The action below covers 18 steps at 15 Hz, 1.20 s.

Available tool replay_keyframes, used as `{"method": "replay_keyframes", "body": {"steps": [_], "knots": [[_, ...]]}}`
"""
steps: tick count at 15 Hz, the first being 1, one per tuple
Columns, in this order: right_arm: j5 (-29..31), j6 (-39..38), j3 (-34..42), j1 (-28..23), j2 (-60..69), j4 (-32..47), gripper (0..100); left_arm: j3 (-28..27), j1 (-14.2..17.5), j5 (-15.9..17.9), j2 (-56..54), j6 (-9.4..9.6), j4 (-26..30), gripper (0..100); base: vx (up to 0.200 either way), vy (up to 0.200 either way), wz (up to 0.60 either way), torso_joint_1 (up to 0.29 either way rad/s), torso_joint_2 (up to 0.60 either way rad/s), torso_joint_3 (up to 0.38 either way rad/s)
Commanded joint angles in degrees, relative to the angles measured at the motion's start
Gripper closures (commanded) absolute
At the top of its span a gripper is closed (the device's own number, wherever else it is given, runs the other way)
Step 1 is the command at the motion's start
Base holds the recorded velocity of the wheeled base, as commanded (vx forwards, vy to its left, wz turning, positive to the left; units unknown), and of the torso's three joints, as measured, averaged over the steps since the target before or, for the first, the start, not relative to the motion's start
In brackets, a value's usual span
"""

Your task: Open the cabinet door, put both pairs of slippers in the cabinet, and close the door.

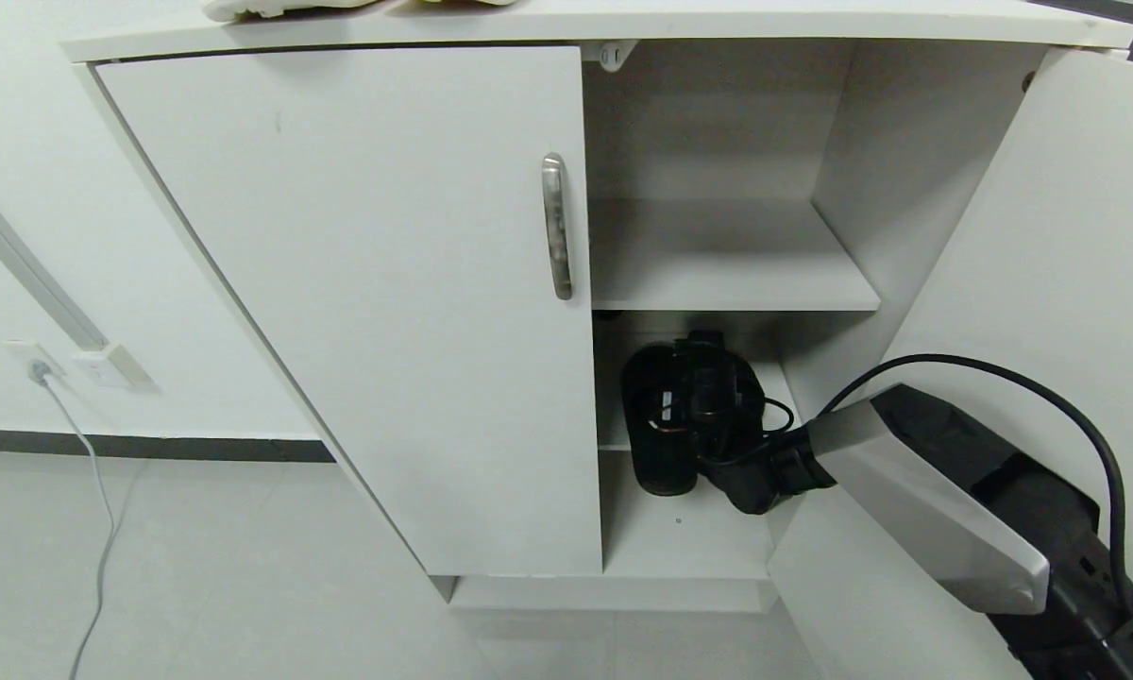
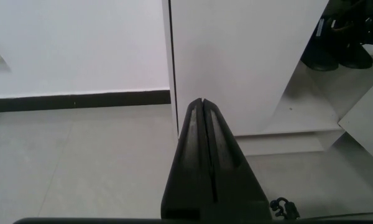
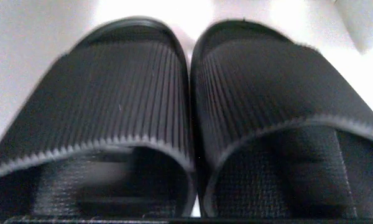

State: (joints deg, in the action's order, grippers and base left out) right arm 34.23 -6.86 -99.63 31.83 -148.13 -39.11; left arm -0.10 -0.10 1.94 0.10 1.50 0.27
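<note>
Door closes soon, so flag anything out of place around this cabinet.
One thing: a pale pair, apparently slippers, lies on the cabinet top rather than inside. The black slippers are side by side in the lower compartment, still being set down by the right gripper.

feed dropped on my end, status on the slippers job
left gripper shut, low over floor by closed left door. right gripper inside lower compartment at black slippers. light pair on cabinet top. right door open, right arm blocking.

The pale slippers (image 1: 283, 8) on the white cabinet's top (image 1: 623, 24) are cut off by the head view's upper edge. The black ribbed slippers (image 3: 186, 112) overrun the right wrist view's edges, and in the head view they blend with the dark right gripper (image 1: 718, 411).
</note>
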Motion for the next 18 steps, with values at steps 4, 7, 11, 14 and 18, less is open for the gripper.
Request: {"method": "replay_keyframes", "body": {"steps": [4,7,11,14,18], "knots": [[0.2,-0.1,9.0,1.1,5.5,-3.4,0,0.0,0.0,0.0,0.0,-0.01,0.0,100,0.0,0.0,0.0,0.0,0.0,0.0],[0.4,0.0,17.5,2.6,11.4,-6.8,0,0.0,0.0,0.1,0.0,0.08,0.0,100,0.0,0.0,0.0,0.0,0.0,0.0],[2.4,0.1,34.6,6.0,19.9,-13.7,0,0.0,0.0,0.1,0.0,0.17,0.0,100,0.0,0.0,0.0,0.0,0.0,0.0],[3.3,0.0,45.7,9.0,24.3,-19.3,0,0.0,0.0,0.1,0.0,0.17,0.0,100,0.0,0.0,0.0,0.0,0.0,0.0],[4.9,-0.1,53.2,11.5,27.7,-21.7,0,0.0,0.0,0.1,0.0,0.17,0.0,100,-0.05,0.0,0.0,0.001,0.0,0.001]]}}
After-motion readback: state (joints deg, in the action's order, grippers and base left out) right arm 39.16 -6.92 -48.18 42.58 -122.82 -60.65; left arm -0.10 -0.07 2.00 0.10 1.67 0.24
